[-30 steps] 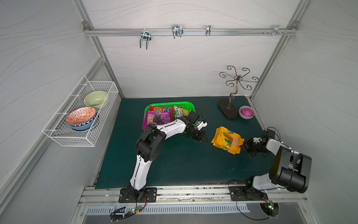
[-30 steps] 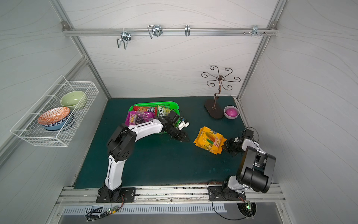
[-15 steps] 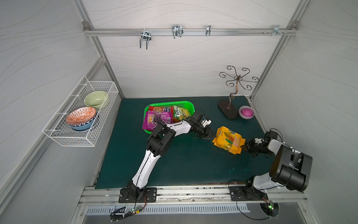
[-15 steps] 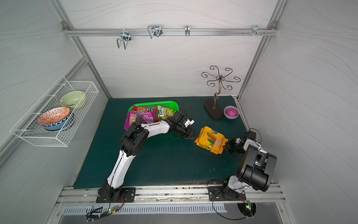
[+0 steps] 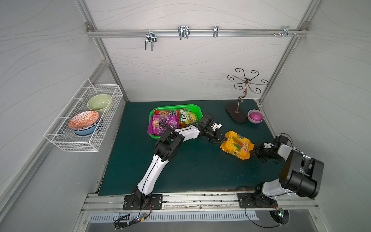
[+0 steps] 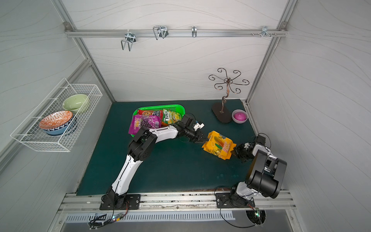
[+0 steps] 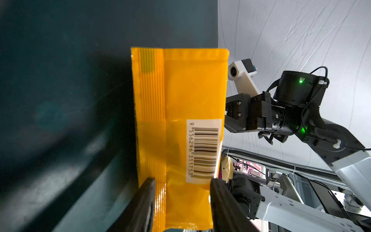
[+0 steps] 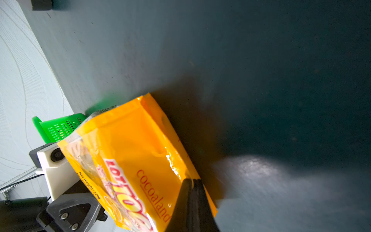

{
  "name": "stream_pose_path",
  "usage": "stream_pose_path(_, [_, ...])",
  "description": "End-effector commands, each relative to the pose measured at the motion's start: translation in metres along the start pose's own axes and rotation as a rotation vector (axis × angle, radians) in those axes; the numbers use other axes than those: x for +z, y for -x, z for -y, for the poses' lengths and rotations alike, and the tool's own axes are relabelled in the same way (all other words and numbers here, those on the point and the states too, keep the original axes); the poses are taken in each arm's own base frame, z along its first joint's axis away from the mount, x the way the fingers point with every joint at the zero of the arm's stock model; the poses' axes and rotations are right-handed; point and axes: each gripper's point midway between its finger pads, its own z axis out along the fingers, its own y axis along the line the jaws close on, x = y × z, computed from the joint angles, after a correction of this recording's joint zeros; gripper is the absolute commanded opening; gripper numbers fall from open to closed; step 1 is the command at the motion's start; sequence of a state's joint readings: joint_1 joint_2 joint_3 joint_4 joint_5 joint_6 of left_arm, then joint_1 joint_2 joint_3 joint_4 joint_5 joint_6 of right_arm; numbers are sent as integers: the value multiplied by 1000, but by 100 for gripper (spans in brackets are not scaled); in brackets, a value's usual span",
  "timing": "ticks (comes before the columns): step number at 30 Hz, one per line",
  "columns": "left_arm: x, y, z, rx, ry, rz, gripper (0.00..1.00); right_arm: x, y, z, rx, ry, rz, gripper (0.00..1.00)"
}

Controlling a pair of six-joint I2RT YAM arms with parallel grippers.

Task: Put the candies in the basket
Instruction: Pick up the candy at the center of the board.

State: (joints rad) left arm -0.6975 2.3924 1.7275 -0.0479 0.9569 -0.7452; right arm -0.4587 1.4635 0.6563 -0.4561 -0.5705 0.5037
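Note:
A yellow-orange candy bag [image 5: 236, 144] [image 6: 218, 145] hangs tilted just above the mat, right of centre. My right gripper [image 5: 253, 152] [image 8: 192, 180] is shut on its right edge. My left gripper [image 5: 222, 139] [image 7: 182, 180] is at the bag's opposite end, its jaws apart on either side of the bag [image 7: 186, 90]. The green basket [image 5: 174, 106] [image 6: 160, 106] [image 8: 60, 128] stands at the back, left of centre. It holds a purple bag [image 5: 162, 124] that overhangs its front rim, a red bag [image 5: 166, 112] and a green-yellow bag [image 5: 187, 117].
A white wire basket [image 5: 84, 118] with bowls hangs on the left wall. A curly metal stand [image 5: 241, 100] and a pink bowl [image 5: 255, 116] sit at the back right corner. A rail with hooks [image 5: 183, 32] crosses the back wall.
My left gripper has reached rightward from beside the basket to the yellow-orange bag's near end, and its jaws have narrowed. The right gripper has kept hold of the bag.

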Motion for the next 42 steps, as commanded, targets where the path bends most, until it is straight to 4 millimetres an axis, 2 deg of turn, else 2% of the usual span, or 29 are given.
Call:
stream_pose_path(1, [1,5,-21,-10,63,13,49,-1,6,4,-3,-13,16,0])
stream_pose_path(3, [-5,5,-34,-15,156,15,49,-1,6,4,-3,-13,16,0])
stream_pose_path(8, [-10,6,-37,-9,210,24,52,-1,5,4,-9,-13,15,0])
stream_pose_path(10, [-5,4,-32,-21,168,10,53,-1,6,4,-7,-13,16,0])
stream_pose_path(14, [14,-7,-6,-86,-8,-75,53,-1,5,3,-8,-10,14,0])
stream_pose_path(16, [22,-13,-8,-127,-38,-96,52,-1,6,3,-8,-9,15,0])
stream_pose_path(21, [26,-16,-19,-199,-62,-94,50,-1,5,3,-10,-9,14,0])
stream_pose_path(24, [24,-12,-12,-186,-79,-88,49,-1,6,3,-9,-8,13,0])
stream_pose_path(31, [10,3,4,-158,-117,-53,36,0,5,4,-9,-12,12,0])
stream_pose_path(38, [11,4,0,-166,-113,-54,24,0,5,4,-7,-10,10,0])
stream_pose_path(42, [9,5,9,-145,-135,-59,19,0,5,4,-8,-10,11,0])
